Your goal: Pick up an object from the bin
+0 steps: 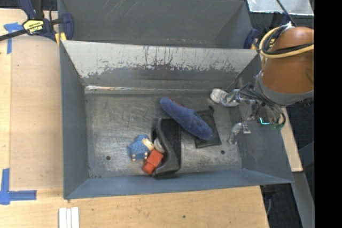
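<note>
My gripper (227,114) hangs at the bin's right side, just off the floor near the right wall. Its fingers stand open, one fingertip (217,96) toward the back and the other toward the front, with nothing between them. Just left of it lies a flat black piece (207,129). A long blue soft oblong (185,116) rests slantwise across that piece and reaches toward the middle of the bin.
A black open box (170,151) lies front centre. At its left edge sit a small orange-red block (153,162) and a small blue-and-white toy figure (139,147). The orange-covered wrist sits over the bin's right rim.
</note>
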